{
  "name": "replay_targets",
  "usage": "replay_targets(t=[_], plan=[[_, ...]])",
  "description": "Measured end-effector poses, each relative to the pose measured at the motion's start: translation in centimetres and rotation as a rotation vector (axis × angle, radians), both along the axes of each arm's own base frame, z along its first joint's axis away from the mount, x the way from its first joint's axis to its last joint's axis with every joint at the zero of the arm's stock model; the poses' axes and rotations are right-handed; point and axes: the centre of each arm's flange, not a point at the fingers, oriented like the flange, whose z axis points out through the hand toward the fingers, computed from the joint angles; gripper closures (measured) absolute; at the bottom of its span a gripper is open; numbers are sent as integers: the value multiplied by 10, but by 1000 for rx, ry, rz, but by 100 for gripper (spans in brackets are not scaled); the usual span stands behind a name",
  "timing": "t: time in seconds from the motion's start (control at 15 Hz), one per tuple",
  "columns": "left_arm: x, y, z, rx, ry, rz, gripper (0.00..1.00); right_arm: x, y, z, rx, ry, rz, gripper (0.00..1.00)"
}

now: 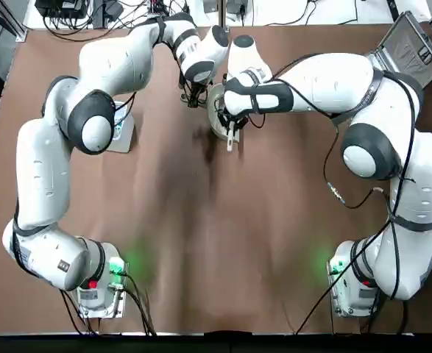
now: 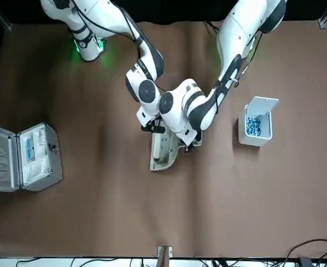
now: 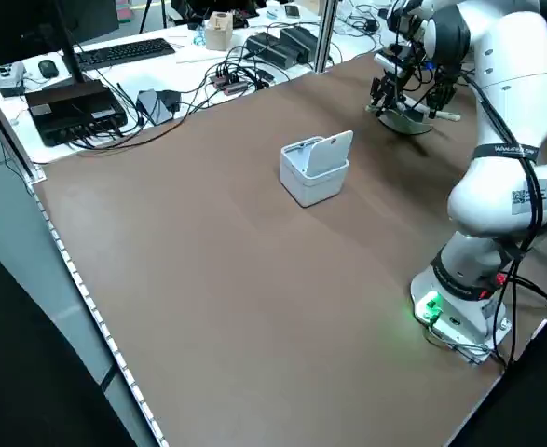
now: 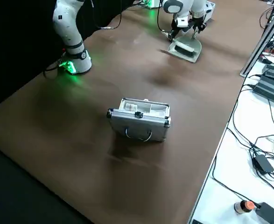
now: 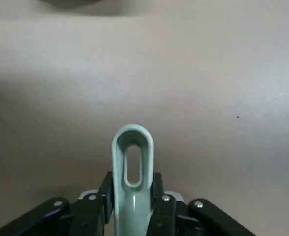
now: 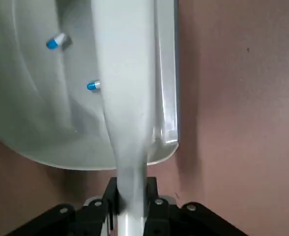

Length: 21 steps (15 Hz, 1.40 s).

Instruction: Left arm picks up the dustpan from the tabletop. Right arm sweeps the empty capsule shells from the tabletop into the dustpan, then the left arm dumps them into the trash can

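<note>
My left gripper (image 5: 132, 196) is shut on the thin looped handle of the pale dustpan (image 5: 132, 157), at the far middle of the table (image 1: 193, 97). The dustpan's scoop (image 6: 36, 123) sits low at the tabletop between both hands (image 2: 162, 153). Two blue-and-white empty capsule shells (image 6: 58, 42) (image 6: 92, 86) lie inside the scoop. My right gripper (image 6: 132, 196) is shut on a slim white brush (image 6: 124, 98) that reaches across the scoop; this gripper hangs just beside the pan (image 1: 230, 132). The trash can (image 2: 257, 127) stands with its flap lid raised, teal bits inside, on the left arm's side.
An opened silver metal case (image 2: 24, 156) lies on the table's right side (image 1: 411, 48). The left arm's elbow hangs near the trash can (image 1: 121, 132). Cables, a keyboard and boxes sit on the white bench past the table's far edge (image 3: 115, 56).
</note>
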Motion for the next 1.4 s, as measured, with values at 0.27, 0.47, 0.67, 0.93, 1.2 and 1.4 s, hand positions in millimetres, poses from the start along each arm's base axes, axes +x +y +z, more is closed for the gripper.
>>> replay_targets(t=[0.27,0.47,0.67,0.93,1.2,1.4], plan=[[1,0,1,-1,-1,0,67,9,-10,6,24,37,3,74],[1,0,1,-2,-1,0,67,15,-16,12,35,45,-1,74],[1,0,1,-3,1,-2,67,17,-15,17,46,43,1,74],[6,6,3,-25,32,9,67,19,-19,32,54,54,-2,74],[20,17,9,-90,85,14,67,20,-23,55,59,53,0,74],[33,24,19,-162,106,20,67,29,-35,77,63,50,-14,74]])
